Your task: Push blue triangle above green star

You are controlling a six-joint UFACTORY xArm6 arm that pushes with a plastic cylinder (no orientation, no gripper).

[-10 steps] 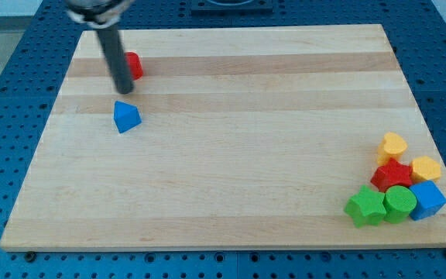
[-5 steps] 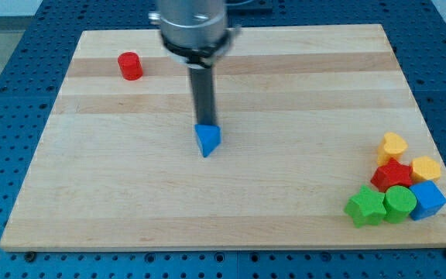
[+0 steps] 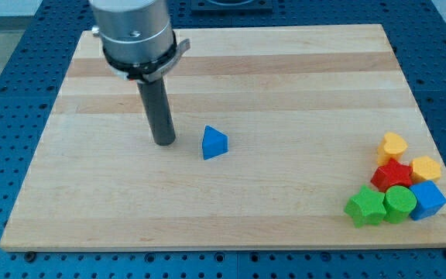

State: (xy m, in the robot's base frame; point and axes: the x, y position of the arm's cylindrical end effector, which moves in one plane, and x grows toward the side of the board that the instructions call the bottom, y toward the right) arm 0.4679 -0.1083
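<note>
Our tip (image 3: 164,142) sits left of centre on the board (image 3: 285,70), a bare rod with no jaws, holding nothing. It stands just beside the blue triangle (image 3: 214,143), on its left, apart from it. Far off at lower right, the green star (image 3: 365,207) huddles against a green cylinder (image 3: 399,203), red block (image 3: 392,175), blue cube (image 3: 427,199) and two yellow blocks (image 3: 393,145). Risk, we reckon: an off-centre push spins the triangle off our tip, or a long shove rams it into that cluster and shifts the star.

Blue triangle (image 3: 214,143), green star (image 3: 365,208), pale wooden board (image 3: 285,77)
</note>
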